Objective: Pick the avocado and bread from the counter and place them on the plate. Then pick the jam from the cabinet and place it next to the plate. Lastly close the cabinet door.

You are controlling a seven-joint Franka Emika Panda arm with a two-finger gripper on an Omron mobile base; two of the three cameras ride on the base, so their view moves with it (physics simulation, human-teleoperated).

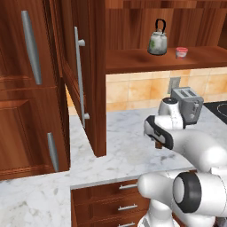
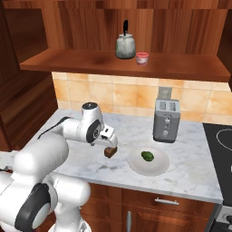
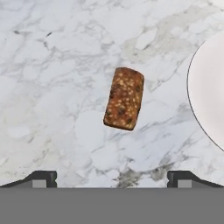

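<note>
hovering with fingers (image 3: pixel 43 177) spread wide apart above the small brown seeded bread chunk (image 3: pixel 124 98), lying on the white veined marble tabletop (image 3: pixel 57 65) beside the round white plate (image 3: pixel 210 92).

The speckled brown bread (image 3: pixel 124 98) is lying flat on the marble counter (image 2: pixel 190 170) just beside the white plate (image 2: pixel 159 167) where the dark-green avocado (image 2: pixel 147 156) is sitting, while the red jam (image 2: pixel 142 58) is standing on the shelf of the cabinet (image 2: pixel 190 68), its door (image 1: pixel 86 75) hanging open.
</note>
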